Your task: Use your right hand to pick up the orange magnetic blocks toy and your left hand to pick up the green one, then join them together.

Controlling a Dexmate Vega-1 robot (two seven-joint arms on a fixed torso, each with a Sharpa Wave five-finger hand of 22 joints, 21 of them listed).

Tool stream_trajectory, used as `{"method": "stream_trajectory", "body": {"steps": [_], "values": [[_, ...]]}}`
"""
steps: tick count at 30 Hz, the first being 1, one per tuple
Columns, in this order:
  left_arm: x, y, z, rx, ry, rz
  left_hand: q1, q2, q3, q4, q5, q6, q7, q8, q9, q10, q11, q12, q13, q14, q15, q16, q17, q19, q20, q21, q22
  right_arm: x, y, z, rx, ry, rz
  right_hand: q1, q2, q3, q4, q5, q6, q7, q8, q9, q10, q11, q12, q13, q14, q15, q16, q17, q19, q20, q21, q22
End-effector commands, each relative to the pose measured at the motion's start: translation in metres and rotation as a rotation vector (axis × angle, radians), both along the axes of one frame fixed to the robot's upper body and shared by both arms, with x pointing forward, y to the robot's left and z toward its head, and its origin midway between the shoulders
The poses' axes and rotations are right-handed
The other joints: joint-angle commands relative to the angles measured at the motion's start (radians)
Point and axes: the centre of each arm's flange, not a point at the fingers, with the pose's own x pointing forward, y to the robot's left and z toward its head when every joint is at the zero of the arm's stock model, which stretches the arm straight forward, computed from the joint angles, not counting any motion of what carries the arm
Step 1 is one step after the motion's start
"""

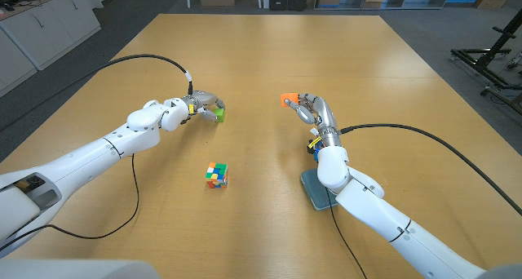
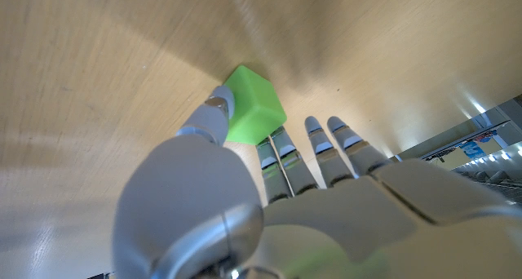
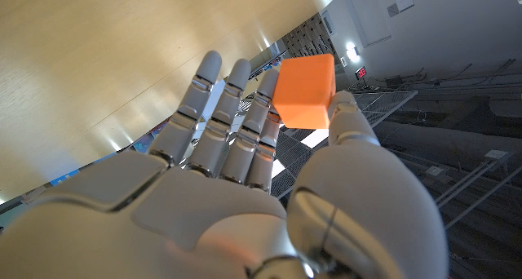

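Note:
My right hand (image 1: 311,110) holds the orange block (image 1: 289,100) at its fingertips, lifted off the table right of centre. In the right wrist view the orange block (image 3: 304,91) is pinched between the thumb and the fingers of that hand (image 3: 245,197). My left hand (image 1: 201,105) is on the table's left half with the green block (image 1: 218,112) at its fingertips. The left wrist view shows the green block (image 2: 254,113) between the still part-open thumb and fingers of the left hand (image 2: 269,197), close to the wooden tabletop. The two blocks are well apart.
A multicoloured puzzle cube (image 1: 216,175) lies on the table nearer me, between the arms. A grey-blue flat pad (image 1: 316,188) lies under my right forearm. Black cables trail from both wrists. Cabinets and boxes stand beyond the table's far edge.

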Motion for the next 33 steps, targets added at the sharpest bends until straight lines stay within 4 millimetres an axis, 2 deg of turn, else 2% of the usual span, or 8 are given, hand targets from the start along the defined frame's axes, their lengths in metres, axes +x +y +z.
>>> {"method": "stream_trajectory", "body": {"steps": [1, 4, 18, 33], "values": [[-0.007, -0.002, 0.005, -0.034, -0.014, -0.013, 0.005, 0.023, 0.016, 0.000, 0.003, 0.035, 0.003, 0.016, -0.001, 0.034, 0.004, 0.011, 0.002, 0.024, -0.175, 0.008, 0.003, 0.022, -0.003, 0.009, -0.001, -0.001, -0.001, -0.002, 0.002, 0.001, 0.004, 0.094, 0.089, 0.000, 0.006, 0.007, 0.125, -0.113, 0.006, 0.005, 0.062, -0.052, 0.004, 0.006, 0.009, -0.059, -0.003, 0.002, 0.000, 0.006, 0.005, 0.004], [-0.009, -0.004, 0.006, -0.036, -0.016, -0.013, 0.019, 0.033, 0.025, -0.004, 0.001, 0.064, -0.002, 0.025, -0.003, 0.068, 0.002, 0.016, 0.001, 0.040, -0.175, 0.007, 0.002, 0.031, -0.008, 0.008, -0.002, -0.001, -0.001, -0.003, 0.002, 0.000, 0.006, 0.094, 0.090, 0.000, 0.006, 0.007, 0.125, -0.113, 0.006, 0.005, 0.063, -0.052, 0.004, 0.006, 0.009, -0.060, -0.003, 0.002, 0.000, 0.007, 0.005, 0.004], [-0.024, -0.005, 0.014, -0.054, -0.049, -0.017, 0.047, 0.052, 0.044, -0.008, -0.004, 0.122, -0.001, 0.041, -0.006, 0.123, 0.000, 0.016, 0.000, 0.071, -0.177, 0.003, 0.002, 0.056, -0.019, 0.008, -0.003, -0.003, 0.000, -0.003, 0.006, -0.007, 0.009, 0.095, 0.090, -0.001, 0.006, 0.006, 0.125, -0.114, 0.006, 0.005, 0.063, -0.051, 0.003, 0.006, 0.009, -0.060, -0.004, 0.002, 0.002, 0.006, 0.006, 0.004], [-0.061, 0.001, 0.031, -0.228, -0.122, -0.118, 0.063, 0.059, 0.055, -0.008, -0.008, 0.166, -0.006, 0.051, -0.009, 0.171, -0.001, 0.016, -0.001, 0.106, -0.178, 0.004, 0.002, 0.086, -0.028, 0.009, -0.003, -0.008, 0.000, -0.002, 0.013, -0.035, 0.015, 0.098, 0.092, 0.001, 0.005, 0.006, 0.126, -0.115, 0.006, 0.005, 0.065, -0.051, 0.002, 0.007, 0.011, -0.063, -0.004, 0.002, 0.000, 0.005, 0.007, 0.004]]}}
